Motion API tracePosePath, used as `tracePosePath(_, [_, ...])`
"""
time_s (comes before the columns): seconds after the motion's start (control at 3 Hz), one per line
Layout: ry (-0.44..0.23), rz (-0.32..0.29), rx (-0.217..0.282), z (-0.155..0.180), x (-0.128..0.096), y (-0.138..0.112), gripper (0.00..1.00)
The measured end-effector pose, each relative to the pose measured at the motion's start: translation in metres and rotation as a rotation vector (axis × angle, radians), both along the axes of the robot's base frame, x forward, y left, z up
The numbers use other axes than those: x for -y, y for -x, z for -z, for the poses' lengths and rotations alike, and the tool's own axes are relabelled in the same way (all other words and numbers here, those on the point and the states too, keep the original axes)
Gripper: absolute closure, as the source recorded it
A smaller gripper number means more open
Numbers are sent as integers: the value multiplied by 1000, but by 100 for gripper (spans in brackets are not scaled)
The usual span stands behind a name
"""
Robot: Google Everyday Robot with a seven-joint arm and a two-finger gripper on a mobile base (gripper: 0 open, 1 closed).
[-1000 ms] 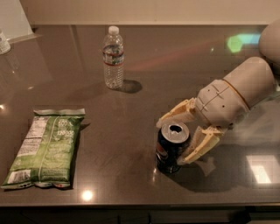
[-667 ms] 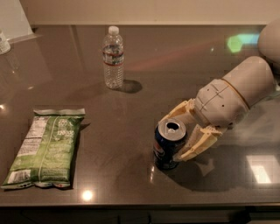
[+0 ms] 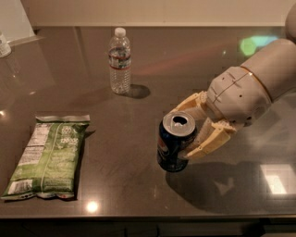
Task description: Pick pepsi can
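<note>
Worktop (image 3: pixel 138 74) dark, glossy, grey-brown; its front edge runs across the bottom of the view, its back edge meets a pale wall (image 3: pixel 185 11) at the top; left and right edges out of view.

Open room: a broad bare stretch across the middle, between the water bottle and the can; another along the back right; the strip between the can and the front edge is narrow.

Water bottle (image 3: pixel 119 62) upright, clear, white cap, toward the back and left of centre; well apart from the can. Green snack bag (image 3: pixel 48 157) lies flat at the front left, its lower end near the front edge; also well apart from the can. Arm (image 3: pixel 252 85) comes in from the right over the right part of the worktop; its dark shadow falls on the surface below it.

Pepsi can (image 3: pixel 175 147): front, slightly right of centre, nearer the front edge than the back; dark blue body, silver top, part of the round red-white-blue logo showing on its left side; leans slightly, top toward the back right; cannot tell whether its base sits on the worktop or hangs just clear of it.

Claw (image 3: pixel 185 133): tan fingers (image 3: pixel 210 141) pinching the can, one behind its upper rim and the other against its right-front side; both touch the can wall.
</note>
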State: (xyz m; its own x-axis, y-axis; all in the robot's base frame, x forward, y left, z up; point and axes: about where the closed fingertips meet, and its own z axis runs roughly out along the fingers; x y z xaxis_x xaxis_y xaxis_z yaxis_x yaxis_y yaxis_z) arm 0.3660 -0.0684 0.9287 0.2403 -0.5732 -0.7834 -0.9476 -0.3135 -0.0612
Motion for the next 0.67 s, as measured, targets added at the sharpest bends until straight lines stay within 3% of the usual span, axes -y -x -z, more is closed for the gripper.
tracePosePath(0.33, [-20,-2,14,-28,-7,3,100])
tracePosePath(0.67, [-41,38,51,-53,-10,-1,100])
